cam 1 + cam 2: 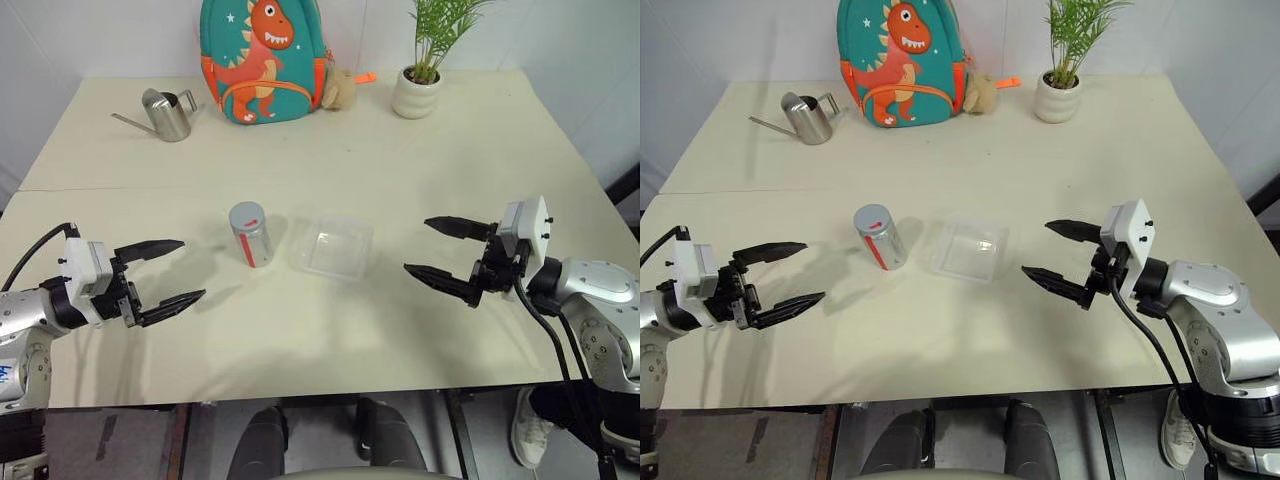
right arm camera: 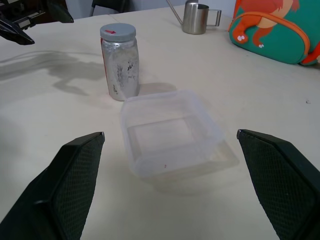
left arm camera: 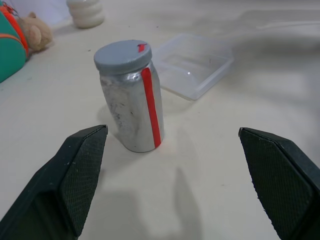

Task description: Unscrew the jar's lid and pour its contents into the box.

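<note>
— Where are we?

— Nothing started, I'd say. The jar [image 1: 250, 234] stands upright on the tabletop [image 1: 400, 170], the lid [image 3: 123, 56] screwed on, the box [image 1: 333, 244] just beside the jar, apparently empty.

— Grippers?

— Left gripper [image 1: 168, 277] and right gripper [image 1: 447, 250] both spread wide, holding nothing, level, pointing inward from either side of the jar. Next I need one around the jar, one on the lid.
</note>
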Robot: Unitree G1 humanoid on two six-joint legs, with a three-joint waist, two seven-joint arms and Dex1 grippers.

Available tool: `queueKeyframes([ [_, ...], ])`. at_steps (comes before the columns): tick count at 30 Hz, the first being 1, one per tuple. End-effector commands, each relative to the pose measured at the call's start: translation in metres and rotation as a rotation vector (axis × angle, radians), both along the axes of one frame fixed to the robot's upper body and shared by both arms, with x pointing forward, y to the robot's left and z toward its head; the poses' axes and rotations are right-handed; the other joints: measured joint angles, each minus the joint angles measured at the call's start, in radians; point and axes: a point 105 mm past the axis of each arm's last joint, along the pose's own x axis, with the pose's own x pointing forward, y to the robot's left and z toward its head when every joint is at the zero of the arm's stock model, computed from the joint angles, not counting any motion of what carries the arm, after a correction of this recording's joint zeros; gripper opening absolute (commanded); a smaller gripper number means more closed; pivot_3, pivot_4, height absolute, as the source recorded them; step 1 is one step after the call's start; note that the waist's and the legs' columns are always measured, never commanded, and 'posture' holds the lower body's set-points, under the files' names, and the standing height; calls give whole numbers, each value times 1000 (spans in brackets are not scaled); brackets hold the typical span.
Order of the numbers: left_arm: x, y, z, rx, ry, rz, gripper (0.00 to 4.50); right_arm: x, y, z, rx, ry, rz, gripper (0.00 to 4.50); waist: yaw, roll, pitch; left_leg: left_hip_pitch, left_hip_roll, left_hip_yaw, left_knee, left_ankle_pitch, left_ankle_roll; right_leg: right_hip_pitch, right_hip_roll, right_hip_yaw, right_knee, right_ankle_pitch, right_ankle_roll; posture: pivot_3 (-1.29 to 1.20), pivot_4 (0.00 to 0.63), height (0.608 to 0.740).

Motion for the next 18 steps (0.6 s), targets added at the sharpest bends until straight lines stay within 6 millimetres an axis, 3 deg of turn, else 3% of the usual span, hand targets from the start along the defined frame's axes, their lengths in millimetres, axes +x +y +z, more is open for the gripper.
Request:
queueKeyframes([
  [1, -4, -4, 8, -16, -40, 5, 4476, -4, 4, 13, -5, -66, 23, 4500, 1, 0, 0, 0, 0, 0, 0, 0, 0, 0, 0, 0, 0, 0, 0, 0, 150, 740],
  [7, -5, -14, -3, -60, -71, 120, 4476, 0, 18, 16, 16, -86, 78, 4500, -1, 0, 0, 1, 0, 1, 0, 0, 0, 0, 0, 1, 0, 0, 0, 0, 150, 740],
  [12, -2, -27, -13, -191, -101, 311, 4476, -2, 45, 28, 29, -122, 208, 4500, 1, -1, 0, 1, 0, 2, 1, 0, 0, 0, 0, 3, 0, 1, 0, 0, 150, 740],
  [18, 11, -62, -40, -311, -94, 491, 4476, -12, 71, 31, -21, -167, 353, 4500, 15, -2, -1, 1, 0, 2, 3, 0, 0, 0, 1, 5, 0, 2, 2, 0, 150, 740],
])
